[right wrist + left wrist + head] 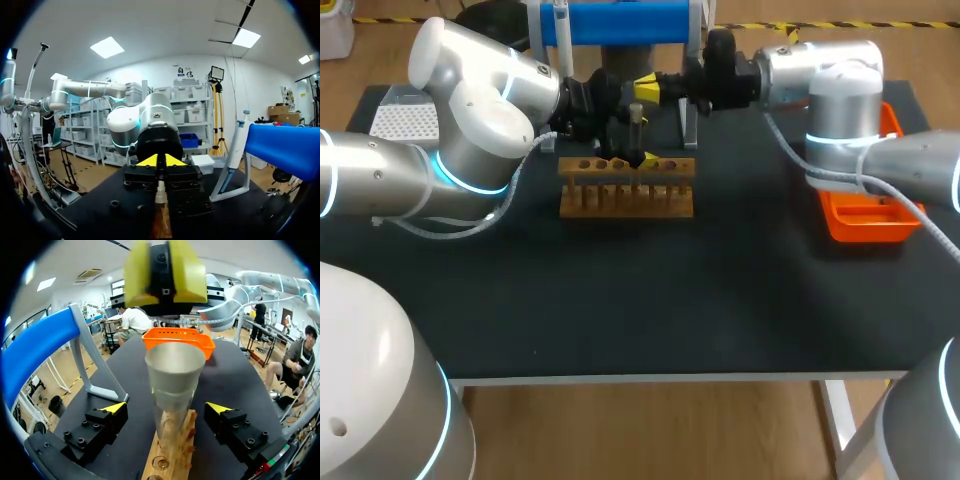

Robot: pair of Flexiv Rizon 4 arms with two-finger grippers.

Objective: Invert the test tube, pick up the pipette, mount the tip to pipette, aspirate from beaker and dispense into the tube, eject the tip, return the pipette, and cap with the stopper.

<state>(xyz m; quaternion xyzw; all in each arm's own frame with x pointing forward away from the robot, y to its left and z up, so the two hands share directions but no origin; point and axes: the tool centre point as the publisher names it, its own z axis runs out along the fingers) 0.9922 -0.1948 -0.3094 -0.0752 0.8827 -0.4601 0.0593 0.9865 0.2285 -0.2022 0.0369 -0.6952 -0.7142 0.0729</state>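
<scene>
Stoppered test tube (172,425) upright in its rack (155,465), flanked by the wide-open left hand (166,409); right hand (162,272) — pinched narrow — just above.

My left arm (380,180) comes in from the left of the wooden rack (626,190) and bends at its big white elbow. It holds the left gripper (167,409) low over the rack, with its two fingers wide apart, one on each long side of the rack. My right arm (840,100) comes in from the right of the rack and lies flat, up high on the rack's far side, so the right gripper (648,90) points sideways just above the left one, with its two yellow tips pressed close together.
</scene>
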